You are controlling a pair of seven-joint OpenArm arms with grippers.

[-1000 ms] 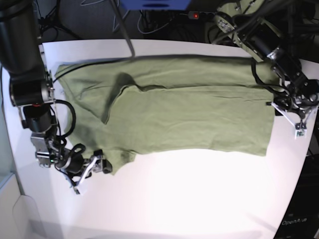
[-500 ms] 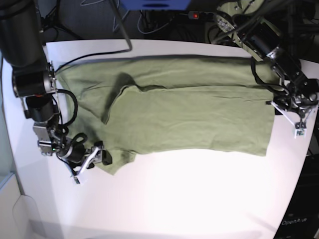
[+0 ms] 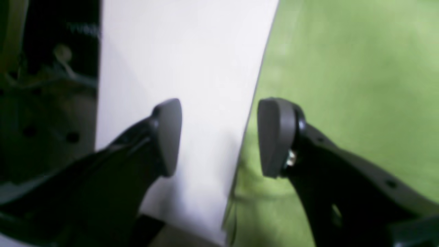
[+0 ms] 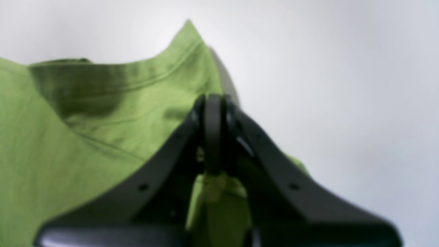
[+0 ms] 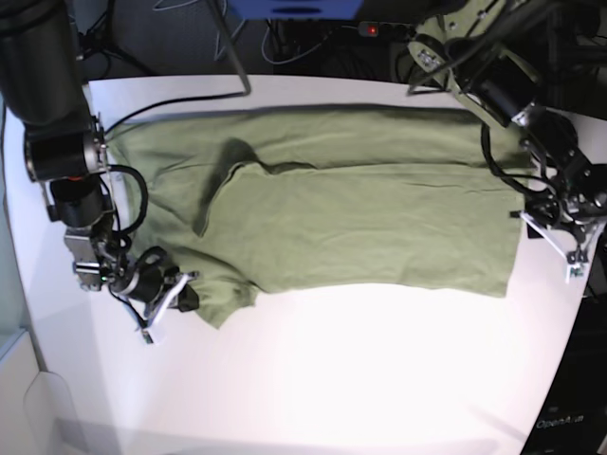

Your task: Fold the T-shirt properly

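Cloth fills the right half of the left wrist view: the T-shirt (image 3: 346, 85) lies flat on the white surface (image 3: 181, 58), its straight edge running from top centre down toward the lower middle of the frame. The left claw (image 3: 219, 137) is spread wide, one pad over bare surface, the other over the fabric, so the edge sits between them but nothing is gripped.

Right wrist view: the right claw (image 4: 213, 137) is pressed together, pinching a fold of green fabric that bunches below the pads in the lower centre. A pointed corner with a stitched hem stands up in the upper middle of the frame, with pale surface behind it.

Base view: the T-shirt (image 5: 341, 204) is spread sideways across the upper half of the surface (image 5: 360, 379), looking already doubled lengthwise. The right claw (image 5: 171, 294) sits at the lower left, on the shirt's lower-left corner. The left claw (image 5: 560, 232) hovers at the right edge, just beside the hem.

Judging by this, the step in hand is securing both ends for the next fold. To do it well, the left claw should probably drop until its lower pad slides under the edge, then close on all layers at once. Both ends would best lift together, evenly, to keep thin fabric from sagging or skewing.
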